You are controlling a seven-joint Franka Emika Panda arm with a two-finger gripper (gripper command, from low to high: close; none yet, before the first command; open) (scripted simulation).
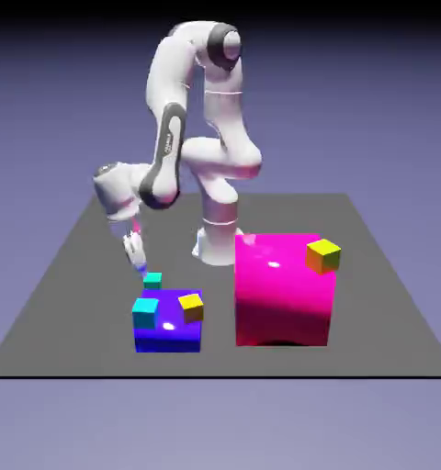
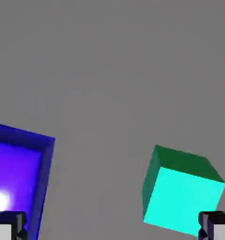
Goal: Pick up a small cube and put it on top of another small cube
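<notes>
Hand view puts the two grey fingertips [image 2: 216,225] at the bottom corners, spread wide with nothing between them, so the end effector [image 2: 112,227] is open and empty. Just above the right tip sits the small teal-green cube [image 2: 182,192], resting on the grey surface [image 2: 109,70] and not yet centred between the tips; at the left edge a corner of the blue block [image 2: 20,178] shows. Judging by this, the task is at its start: the cube is approached but not grasped, and the lift, the carry and the placing are all left. From the exterior view, the end effector [image 1: 136,262] hangs tilted just above and behind the teal-green cube [image 1: 152,279], which sits on the surface right behind the blue block [image 1: 168,323]. On that block's top lie a brighter cyan cube [image 1: 145,313] and a yellow cube [image 1: 191,307], either a likely target. The blue block stands close to the cube, so a finger may clip it while closing. Farther off to the exterior view's right, the large magenta block [image 1: 284,292] carries another yellow cube [image 1: 323,255], well apart from the approach.
</notes>
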